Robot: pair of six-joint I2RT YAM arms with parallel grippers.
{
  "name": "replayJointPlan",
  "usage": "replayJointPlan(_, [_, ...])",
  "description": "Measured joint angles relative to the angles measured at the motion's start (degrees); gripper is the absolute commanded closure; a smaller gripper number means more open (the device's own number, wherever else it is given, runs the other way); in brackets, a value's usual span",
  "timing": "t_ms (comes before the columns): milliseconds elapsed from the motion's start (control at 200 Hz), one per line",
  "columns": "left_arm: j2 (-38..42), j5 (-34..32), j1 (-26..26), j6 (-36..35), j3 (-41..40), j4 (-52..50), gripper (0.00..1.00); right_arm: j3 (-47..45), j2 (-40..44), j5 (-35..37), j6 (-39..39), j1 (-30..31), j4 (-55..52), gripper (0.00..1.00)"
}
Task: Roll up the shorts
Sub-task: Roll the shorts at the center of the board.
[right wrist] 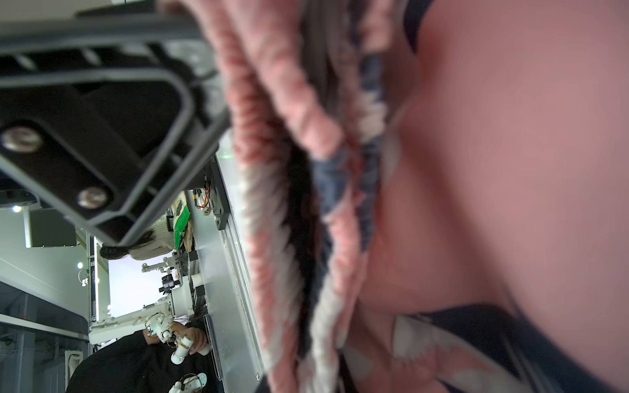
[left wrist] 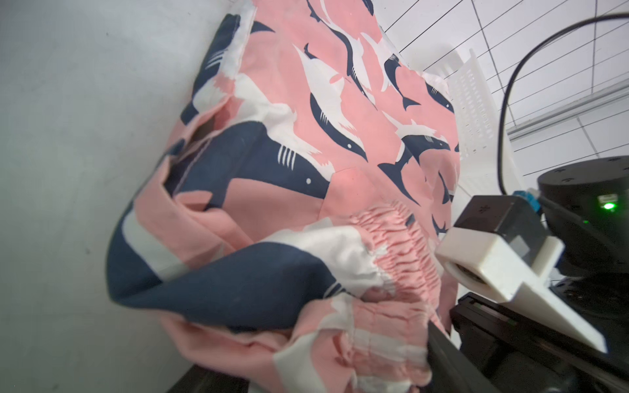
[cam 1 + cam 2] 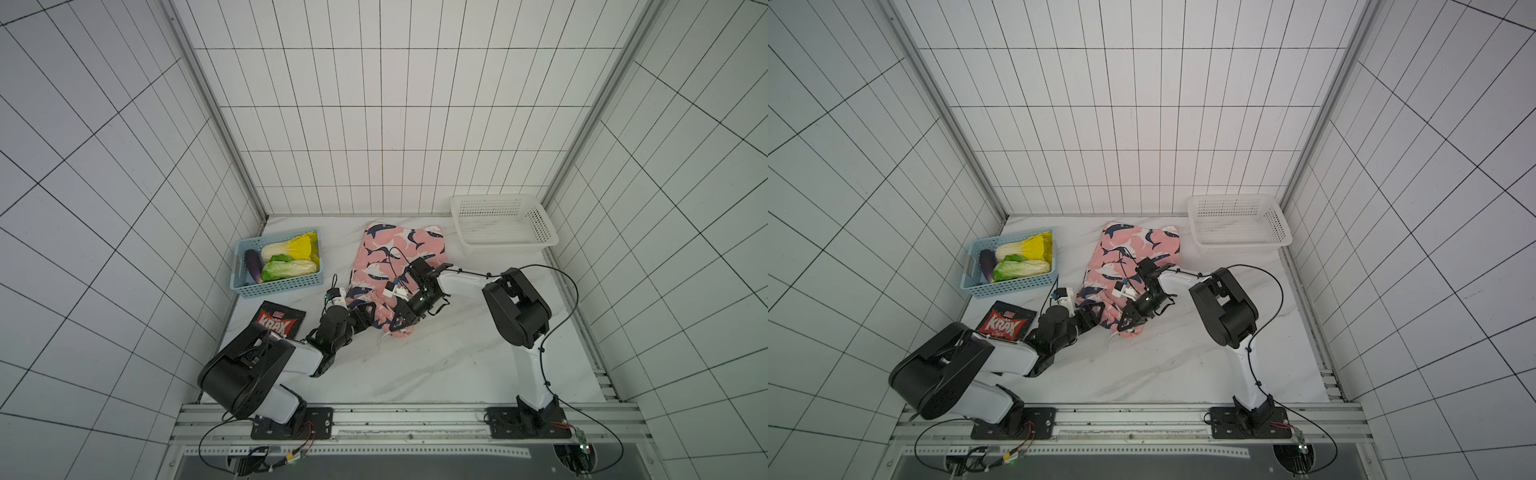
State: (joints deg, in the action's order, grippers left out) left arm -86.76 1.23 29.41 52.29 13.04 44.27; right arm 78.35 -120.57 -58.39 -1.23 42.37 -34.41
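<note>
Right claw (image 3: pixel 397 326) pinched shut on shorts (image 3: pixel 395 245), left claw (image 3: pixel 368 316) still wide open; one-sided hold could skew the roll.

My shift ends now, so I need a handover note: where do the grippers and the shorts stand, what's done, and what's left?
Left gripper: jaws apart at the near, waistband end of the shorts, with bunched cloth between them, not clamped as far as I can tell.
Right gripper: shut on the edge of that same end.
Shorts: on the table between the blue basket and the white basket; the far part lies flat.
Done: near end gathered up.
Left: no roll formed yet; roll from the near end toward the far end.
</note>
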Motion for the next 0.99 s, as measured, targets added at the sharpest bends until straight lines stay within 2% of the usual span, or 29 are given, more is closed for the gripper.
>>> replayJointPlan(55, [-1.51,0.57,-0.33,0.22,0.37,0.46,0.53,0.00,0.00,-0.24,0.00,0.00,0.26,1.00])
replayJointPlan(115, [-3.19,1.16,-0.55,0.79,1.31,0.63,0.57,-0.04,0.00,-0.39,-0.02,0.00,0.48,1.00])
replayJointPlan(220, [-5.92,2.64,-1.01,1.55,3.02,1.40,0.82,-0.04,-0.09,-0.52,0.00,0.00,1.07,1.00])
replayJointPlan(280, [-7.32,3.65,-1.55,2.27,3.69,2.08,1.00,-0.04,-0.20,-0.50,0.00,0.00,1.55,1.00])
replayJointPlan(425, [-8.02,5.38,-2.56,3.28,4.00,2.47,1.00,-0.09,-0.28,-0.04,0.17,0.00,2.03,0.98])
replayJointPlan(465, [-7.45,5.55,-2.80,3.37,4.00,1.84,1.00,-0.22,-0.26,0.83,0.33,0.00,2.21,0.94])
replayJointPlan(535, [-5.18,5.70,-3.06,3.34,4.00,-0.76,1.00,-0.94,0.02,2.93,1.09,0.02,2.73,0.80])
replayJointPlan(630, [0.15,5.40,-3.17,2.38,5.25,-8.72,1.00,-2.93,1.86,8.15,1.97,0.09,3.72,0.70])
replayJointPlan(795, [6.51,2.62,-3.34,-0.42,11.21,-23.06,1.00,-7.85,10.93,24.81,3.43,2.19,4.24,0.60])
replayJointPlan(994, [5.90,0.70,-3.72,-1.68,15.19,-33.07,1.00,-13.88,23.45,46.86,2.64,10.84,7.39,0.52])
